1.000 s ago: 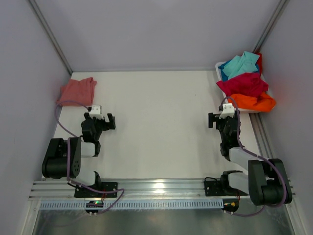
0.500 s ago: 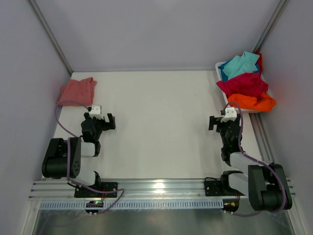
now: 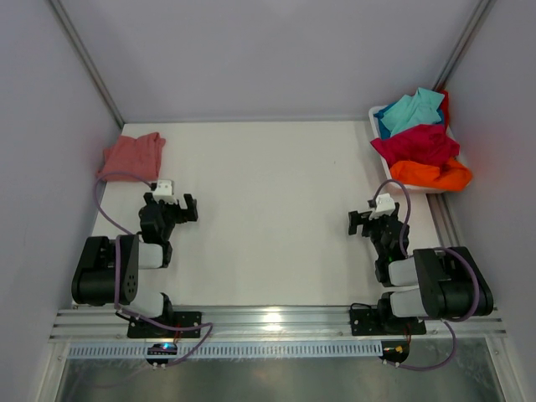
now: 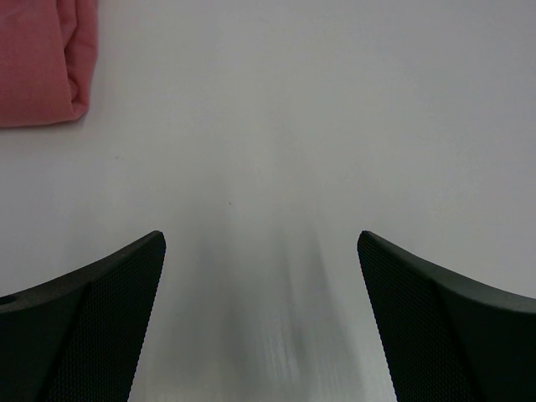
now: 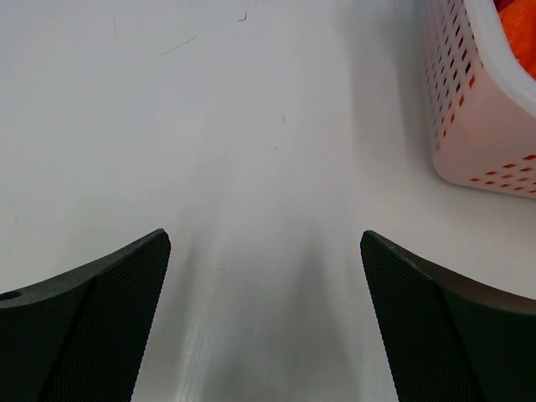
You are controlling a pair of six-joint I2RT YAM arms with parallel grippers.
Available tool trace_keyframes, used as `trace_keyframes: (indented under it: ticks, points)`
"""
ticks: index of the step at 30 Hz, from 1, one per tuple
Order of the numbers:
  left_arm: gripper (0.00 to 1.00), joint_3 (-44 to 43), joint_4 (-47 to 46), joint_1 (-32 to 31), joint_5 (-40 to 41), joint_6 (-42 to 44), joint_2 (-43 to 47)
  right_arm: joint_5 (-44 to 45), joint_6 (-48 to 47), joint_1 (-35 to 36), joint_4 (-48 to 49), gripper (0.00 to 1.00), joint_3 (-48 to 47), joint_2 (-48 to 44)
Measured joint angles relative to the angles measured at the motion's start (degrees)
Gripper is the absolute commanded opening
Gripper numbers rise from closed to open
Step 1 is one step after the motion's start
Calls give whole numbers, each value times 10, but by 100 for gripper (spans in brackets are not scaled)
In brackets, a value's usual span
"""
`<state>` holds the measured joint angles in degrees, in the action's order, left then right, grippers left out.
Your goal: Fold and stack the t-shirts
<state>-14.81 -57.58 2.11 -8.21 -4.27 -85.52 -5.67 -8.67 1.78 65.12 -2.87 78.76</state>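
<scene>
A folded salmon-pink t-shirt (image 3: 132, 155) lies at the table's far left; its edge shows in the left wrist view (image 4: 42, 63). Turquoise (image 3: 412, 110), crimson (image 3: 416, 144) and orange (image 3: 431, 175) t-shirts are heaped in a white tub (image 3: 374, 117) at the far right. My left gripper (image 3: 172, 207) is open and empty, low over the table, below and right of the pink shirt. My right gripper (image 3: 371, 219) is open and empty over bare table, just below and left of the tub (image 5: 481, 109).
The white table (image 3: 268, 209) lies between the arms. Grey walls close in the back and both sides. A metal rail (image 3: 268, 322) with the arm bases runs along the near edge.
My right gripper has drawn back toward its base and swung a little left, away from the tub. The left arm and the shirts have not moved.
</scene>
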Motion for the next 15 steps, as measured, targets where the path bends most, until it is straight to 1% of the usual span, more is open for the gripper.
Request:
trace_keyframes:
  ticks: [10,15]
  points:
    - [99,0,0,0,0,0,0,6,4,0,11,99,-2,-2]
    - [99,0,0,0,0,0,0,70,30,0,-28,99,-66,-1]
